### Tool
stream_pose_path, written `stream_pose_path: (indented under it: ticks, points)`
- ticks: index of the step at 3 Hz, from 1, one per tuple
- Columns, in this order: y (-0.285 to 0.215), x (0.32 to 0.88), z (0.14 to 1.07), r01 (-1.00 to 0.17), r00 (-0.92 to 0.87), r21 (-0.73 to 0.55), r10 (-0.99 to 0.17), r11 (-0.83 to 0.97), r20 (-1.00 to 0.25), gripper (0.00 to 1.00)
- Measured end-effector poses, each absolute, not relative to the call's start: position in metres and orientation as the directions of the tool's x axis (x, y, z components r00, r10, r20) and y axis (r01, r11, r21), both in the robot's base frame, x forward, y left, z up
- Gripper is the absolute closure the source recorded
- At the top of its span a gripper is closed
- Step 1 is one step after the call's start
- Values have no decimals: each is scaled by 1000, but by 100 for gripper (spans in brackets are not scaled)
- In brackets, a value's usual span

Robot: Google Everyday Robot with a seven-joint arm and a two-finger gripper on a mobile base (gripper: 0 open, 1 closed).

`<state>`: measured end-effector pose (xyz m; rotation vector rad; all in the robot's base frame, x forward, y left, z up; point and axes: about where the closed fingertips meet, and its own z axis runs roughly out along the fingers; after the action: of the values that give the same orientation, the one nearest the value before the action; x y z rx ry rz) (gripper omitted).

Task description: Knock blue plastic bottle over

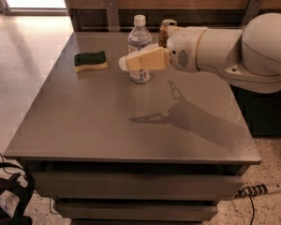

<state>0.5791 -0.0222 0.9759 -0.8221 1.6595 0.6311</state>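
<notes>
Jaws stand wide open, as far as we can see, showing as a single tan wedge with nothing held between them. We record the gripper (124,63) above the far middle part of the table (107,130), pointing towards the left of the view, with its pale tip just past the left edge of the bottle.

We find the blue plastic bottle (139,37) upright on the far part of the table, white cap on top. The tan wedge crosses in front of its mid-section, hiding the label area; the shoulder shows above the wedge and the base below it. We cannot tell whether the wedge touches the bottle or merely passes in front of it.

Behind the white wrist housing (185,55) we note a gold-brown can (166,28), upright and partly hidden, just beside the bottle on its right. The bulky white arm (243,53) runs off to the right edge of the view, and its shadow (182,117) falls on the tabletop nearer the front.

We observe a green and yellow sponge (90,61) lying flat to the left of the bottle, well apart from the gripper tip.

On the floor we log a cable (258,190) at the lower right and a black strap (11,191) at the lower left.
</notes>
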Motion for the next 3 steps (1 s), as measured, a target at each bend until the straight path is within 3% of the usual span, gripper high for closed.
stream_pose_path:
  ticks: [2,3]
  points:
    - [-26,584,981,-785,-130,-26,-207,619,-970,0]
    - [-33,618,978,-777,-90,-63,-210,626,-973,0]
